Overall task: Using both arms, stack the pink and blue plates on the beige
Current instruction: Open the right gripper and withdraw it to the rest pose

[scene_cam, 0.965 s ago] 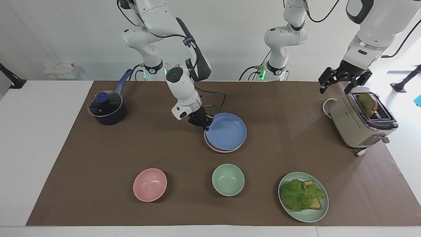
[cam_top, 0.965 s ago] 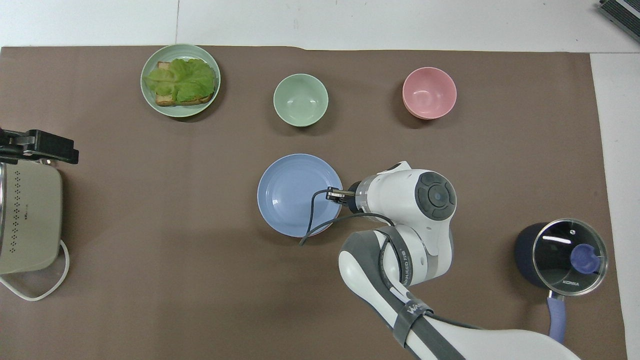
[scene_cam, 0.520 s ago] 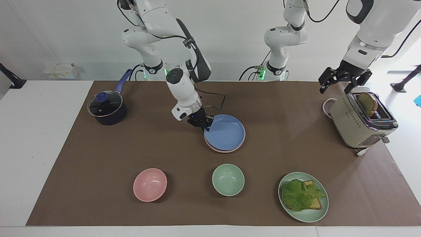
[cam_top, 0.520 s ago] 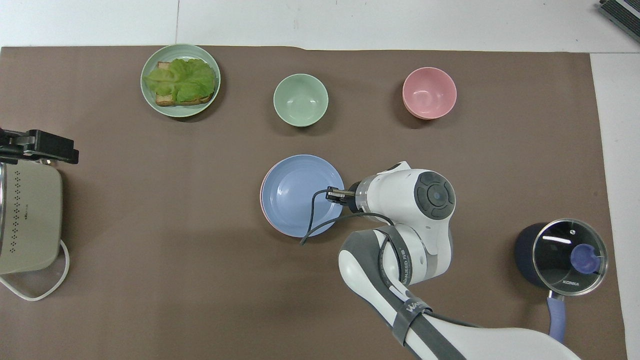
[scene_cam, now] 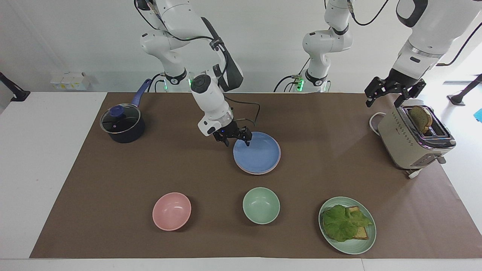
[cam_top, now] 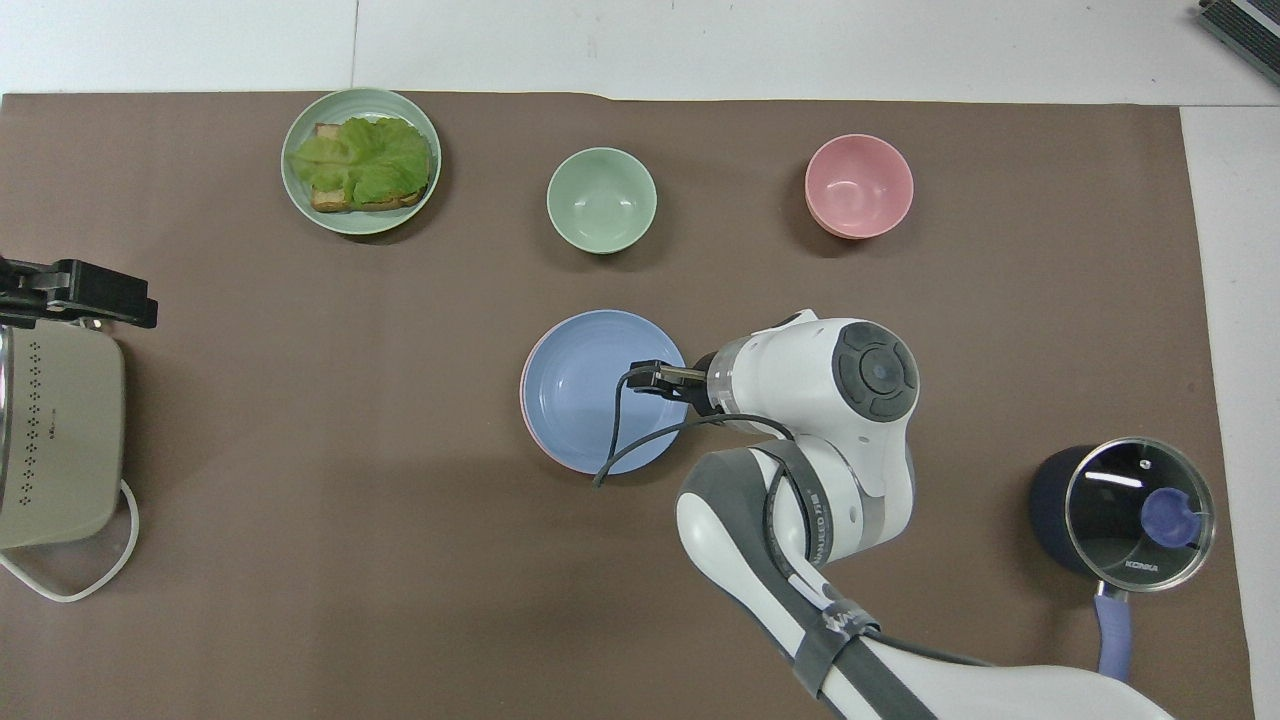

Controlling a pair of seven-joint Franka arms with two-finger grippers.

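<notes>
Blue plate (scene_cam: 257, 152) sits on top of the stack mid-surface, seated flat, nearer the robots than the green bowl (scene_cam: 261, 205). Pink plate (cam_top: 527, 400) shows only as a thin rim under it, at the edge toward the left arm's end. Right gripper (scene_cam: 236, 137) hangs at the blue plate's robot-side rim, fingers spread, pinching nothing, so the plate looks released. Left gripper (scene_cam: 394, 91) waits above the toaster (scene_cam: 414, 137), fingers spread and empty.

Judgement: stacking looks essentially done; what is left is the right arm backing off.

Hard to confirm: the beige plate is covered by the two above it; only a pale sliver at the stack's base might be it. In the overhead view the right arm's wrist and cable cover the plate's rim, so whether the fingers touch it is unclear there.
</notes>
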